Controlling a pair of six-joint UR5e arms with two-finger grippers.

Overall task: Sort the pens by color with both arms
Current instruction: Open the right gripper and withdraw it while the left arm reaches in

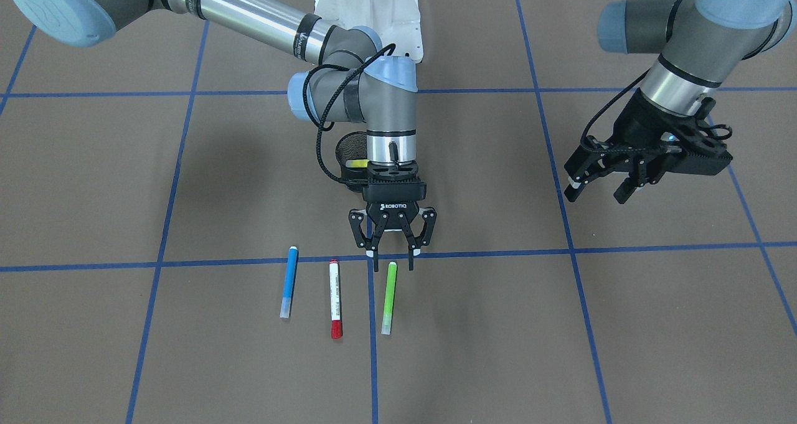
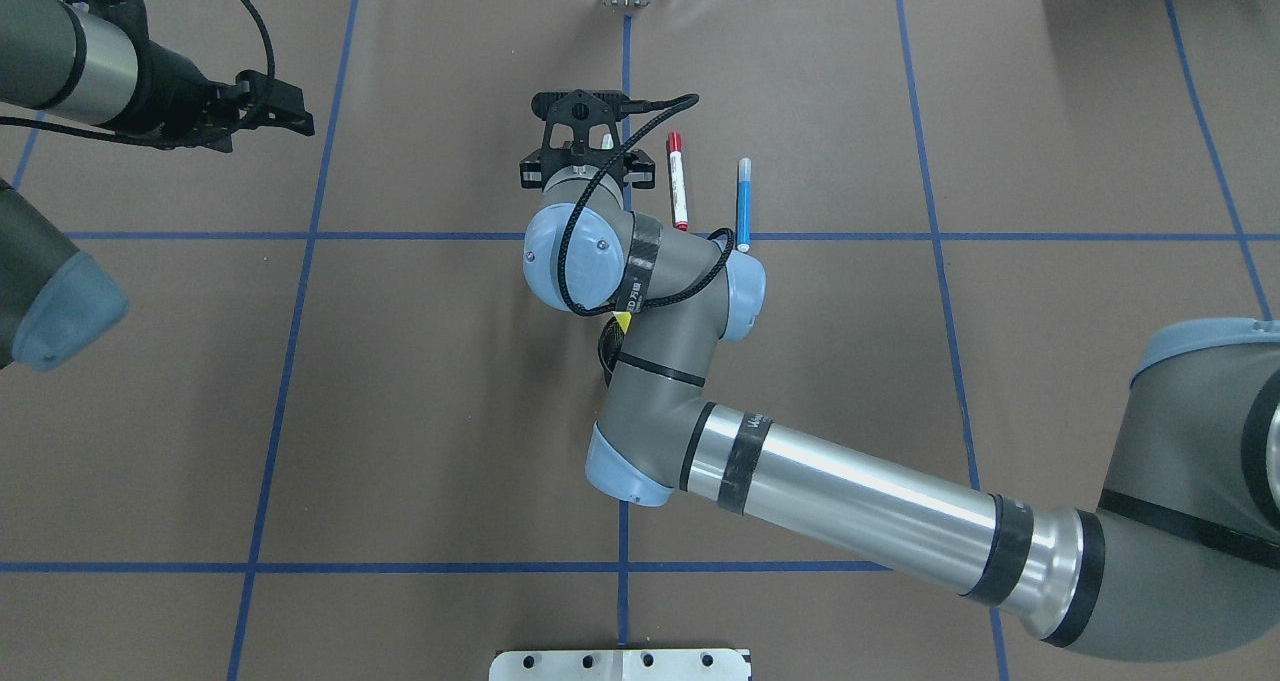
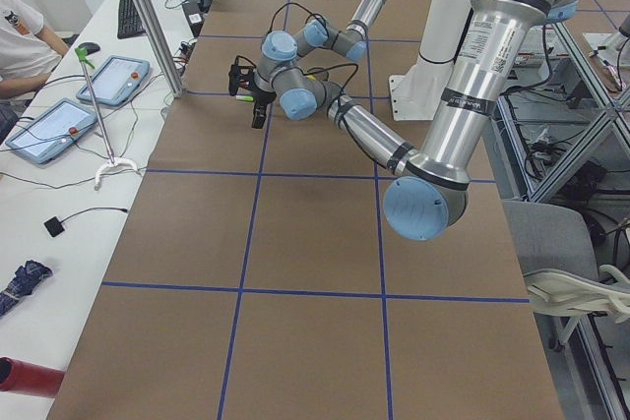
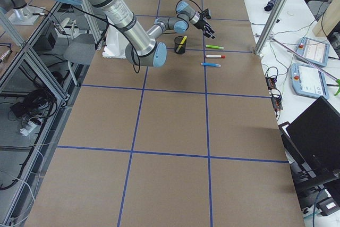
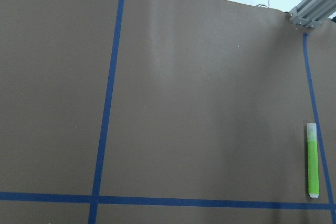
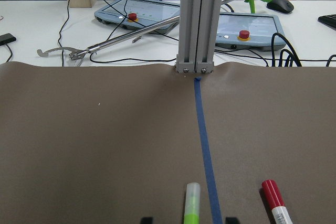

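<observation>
The right gripper (image 1: 392,249) hung with its jaws wide and empty, fingertips well above the lime-green pen (image 1: 389,297); its wrist camera showed that pen running away between the two fingertips (image 6: 146,220). Nearer the robot, behind that wrist, stood the black mesh cup (image 1: 348,147) with the yellow pen (image 1: 357,163) leaning inside it. The front camera only glimpsed the cup, while the camera at the table's right end showed it whole. Farther out, three pens lay side by side on the brown table (image 1: 560,349), well apart from the cup: the lime-green one on the robot's left, the white pen (image 1: 335,298) in the middle, the blue pen (image 1: 289,282) on the right. The overhead camera lost the green one under the arm. All three had their long axes running near to far, red cap and pale tips at the far ends. The left gripper (image 1: 601,190) hovered well off to the left, jaws apart, holding nothing.
</observation>
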